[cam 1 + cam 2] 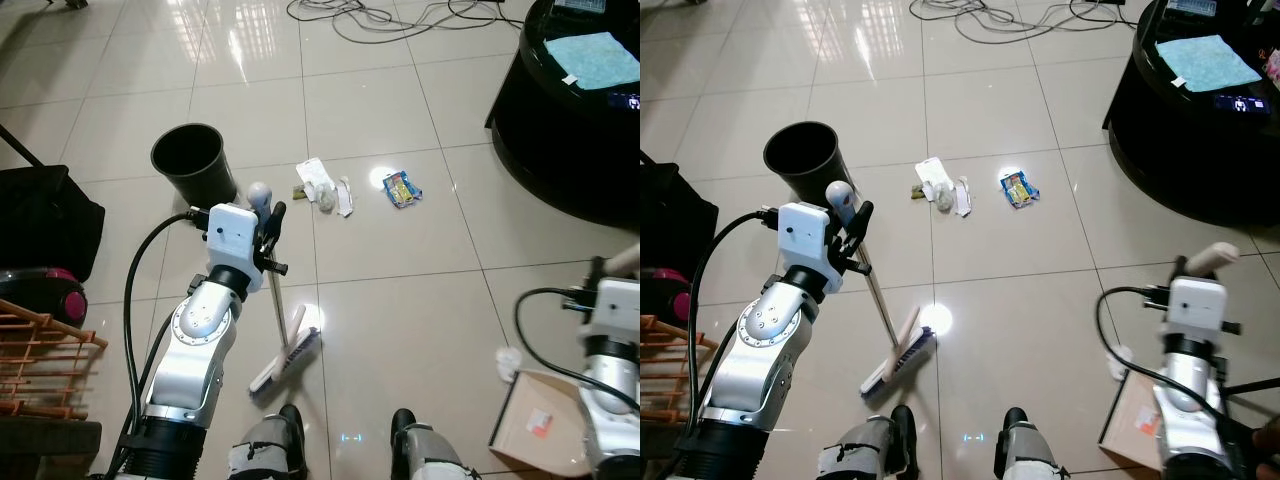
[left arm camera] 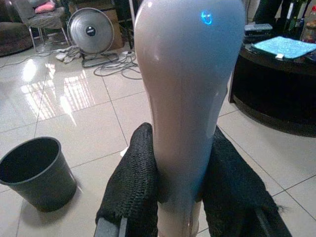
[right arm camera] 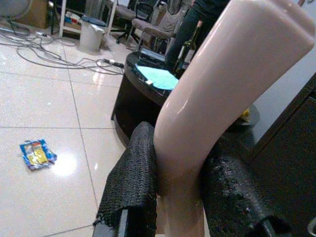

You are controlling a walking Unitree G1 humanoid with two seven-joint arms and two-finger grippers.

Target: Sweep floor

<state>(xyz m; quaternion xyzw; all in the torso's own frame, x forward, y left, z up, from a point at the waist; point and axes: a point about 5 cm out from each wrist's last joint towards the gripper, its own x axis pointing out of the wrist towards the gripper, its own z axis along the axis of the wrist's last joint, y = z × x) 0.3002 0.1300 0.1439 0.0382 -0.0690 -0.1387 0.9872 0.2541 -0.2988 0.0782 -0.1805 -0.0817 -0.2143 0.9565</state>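
Broom [image 1: 283, 340]: grey knob grip, thin metal shaft, white head with blue bristles on tile; left gripper [image 1: 270, 222] clamps its grip. Right gripper [image 3: 180, 182] clamps a pale curved handle [image 3: 222, 84].

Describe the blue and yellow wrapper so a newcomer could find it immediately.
Start at the round black table on the robot's right. On the bare tiles beside it lies the blue and yellow wrapper. Unlike the white crumpled litter nearer the black bin, it is brightly coloured and lies alone.

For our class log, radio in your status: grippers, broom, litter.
Left gripper shut on broom handle, brush head on floor. Right gripper shut on dustpan handle. Litter, blue wrapper ahead, near black bin.
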